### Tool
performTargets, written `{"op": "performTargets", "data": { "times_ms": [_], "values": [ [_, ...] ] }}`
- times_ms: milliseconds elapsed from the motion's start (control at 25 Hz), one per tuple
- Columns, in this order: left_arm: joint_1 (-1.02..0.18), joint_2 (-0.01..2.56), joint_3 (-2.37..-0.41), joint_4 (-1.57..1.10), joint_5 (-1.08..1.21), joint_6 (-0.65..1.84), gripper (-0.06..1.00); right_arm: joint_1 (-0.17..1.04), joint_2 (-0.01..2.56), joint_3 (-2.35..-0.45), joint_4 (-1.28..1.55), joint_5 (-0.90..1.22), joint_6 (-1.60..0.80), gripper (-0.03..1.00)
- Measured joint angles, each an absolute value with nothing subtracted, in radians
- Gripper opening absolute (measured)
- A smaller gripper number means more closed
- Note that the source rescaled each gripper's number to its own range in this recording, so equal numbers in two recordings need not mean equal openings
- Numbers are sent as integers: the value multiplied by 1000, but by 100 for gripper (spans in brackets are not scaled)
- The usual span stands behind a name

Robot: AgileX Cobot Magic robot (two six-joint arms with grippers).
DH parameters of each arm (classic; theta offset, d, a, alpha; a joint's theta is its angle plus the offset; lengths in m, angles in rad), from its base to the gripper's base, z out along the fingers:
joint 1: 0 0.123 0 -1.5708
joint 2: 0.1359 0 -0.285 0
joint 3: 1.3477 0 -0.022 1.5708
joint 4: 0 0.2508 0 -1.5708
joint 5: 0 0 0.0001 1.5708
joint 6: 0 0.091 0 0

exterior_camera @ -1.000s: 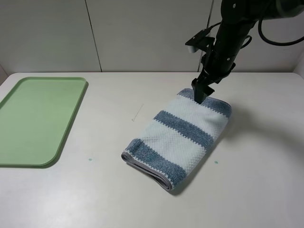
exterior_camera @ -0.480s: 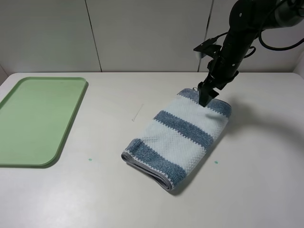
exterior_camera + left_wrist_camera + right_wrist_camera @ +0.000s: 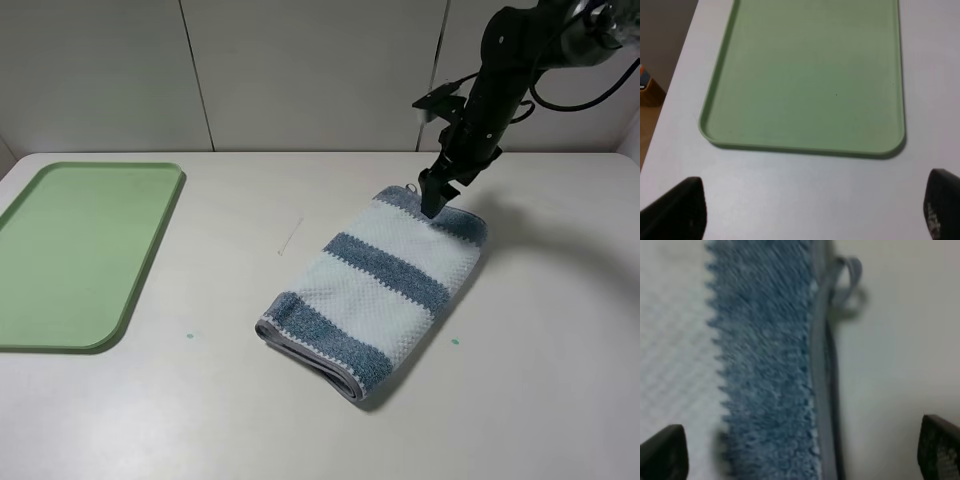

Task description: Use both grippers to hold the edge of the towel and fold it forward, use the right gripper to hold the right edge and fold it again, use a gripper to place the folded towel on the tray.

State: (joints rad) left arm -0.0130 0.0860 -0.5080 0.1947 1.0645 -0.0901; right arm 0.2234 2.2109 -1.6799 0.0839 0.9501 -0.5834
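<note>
The towel (image 3: 375, 285) lies folded into a narrow striped strip on the white table, running diagonally from near left to far right. My right gripper (image 3: 435, 205) hangs open just above its far end, holding nothing. In the right wrist view, the towel's blue stripe (image 3: 765, 365), the edge of the towel (image 3: 822, 370) and a small hanging loop (image 3: 850, 275) lie beneath the right gripper (image 3: 800, 455). The tray (image 3: 80, 250) sits at the far left. The left wrist view shows the tray (image 3: 805, 75) beyond my open left gripper (image 3: 810, 210), whose fingers are wide apart. The left arm is outside the high view.
A bare strip of white table separates the tray from the towel. A thin pale mark (image 3: 290, 238) and two small green specks (image 3: 188, 336) sit on the tabletop. A grey panelled wall (image 3: 300, 70) stands behind the table. In the left wrist view the table's edge (image 3: 670, 90) runs beside the tray.
The right arm has swung slightly to the right and back above the towel's far end. The towel's far right corner lies as before. The tray has not moved.
</note>
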Motion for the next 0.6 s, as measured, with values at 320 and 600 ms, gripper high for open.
{"op": "performTargets", "data": {
  "times_ms": [320, 600],
  "values": [
    [-13, 86, -508, 196, 1064, -90, 86, 201, 2256, -1681, 76, 953, -605, 100],
    [-13, 86, -508, 196, 1064, -90, 86, 201, 2309, -1684, 85, 952, -619, 100]
  ]
}}
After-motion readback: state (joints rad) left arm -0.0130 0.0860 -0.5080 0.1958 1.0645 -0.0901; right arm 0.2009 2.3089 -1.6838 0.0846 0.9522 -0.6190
